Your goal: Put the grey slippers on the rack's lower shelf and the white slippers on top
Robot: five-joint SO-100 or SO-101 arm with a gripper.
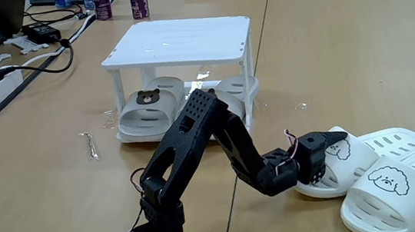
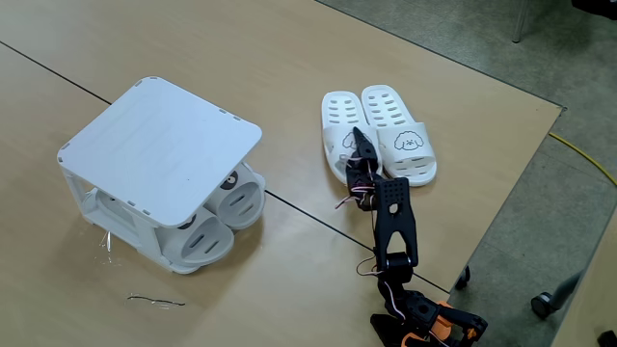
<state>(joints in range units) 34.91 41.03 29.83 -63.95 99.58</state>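
In a fixed view, the grey slippers [image 1: 147, 111] are seen lying side by side on the lower shelf [image 1: 229, 85] of the rack [image 1: 177, 43], at the far centre of the table [image 1: 324, 50]. The white slippers [image 1: 400, 181] lie at the near right, and the gripper [image 1: 327, 150] is placed at the left one's strap.

In another fixed view, the white slippers [image 2: 381, 130] lie right of the rack [image 2: 159, 145], well apart from it. The gripper [image 2: 355, 145] is lowered onto the left slipper; whether its fingers are closed cannot be told.
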